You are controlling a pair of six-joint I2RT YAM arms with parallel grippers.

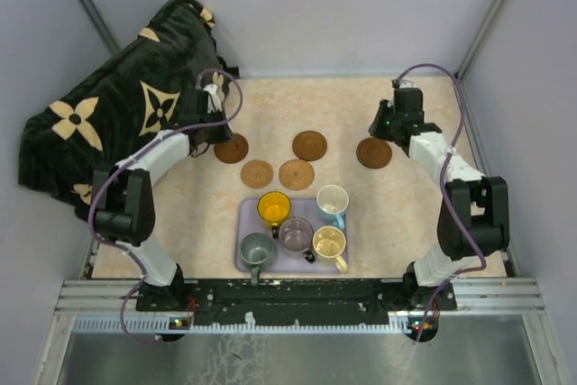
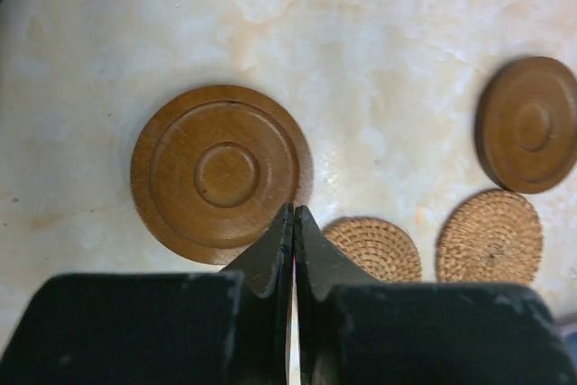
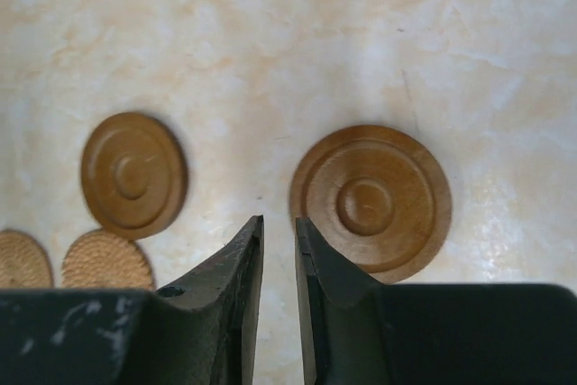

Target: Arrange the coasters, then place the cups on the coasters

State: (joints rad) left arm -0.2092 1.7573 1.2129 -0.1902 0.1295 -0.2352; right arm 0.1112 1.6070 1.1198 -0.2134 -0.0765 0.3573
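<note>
Five coasters lie flat on the table: three dark brown (image 1: 232, 148) (image 1: 309, 144) (image 1: 373, 152) and two woven tan (image 1: 257, 173) (image 1: 297, 174). Five cups stand on the lavender tray: yellow-orange (image 1: 274, 208), light blue (image 1: 333, 201), mauve (image 1: 296, 233), grey-green (image 1: 256, 250) and cream-yellow (image 1: 329, 243). My left gripper (image 2: 294, 209) hovers shut and empty over the near edge of the left dark coaster (image 2: 221, 173). Just left of the right dark coaster (image 3: 371, 200), my right gripper (image 3: 279, 220) stands slightly open with only bare table between its fingers.
A dark blanket with tan flowers (image 1: 117, 105) is heaped at the back left, close behind the left arm. The lavender tray (image 1: 246, 223) sits at the near middle between the arm bases. Grey walls enclose the table on three sides.
</note>
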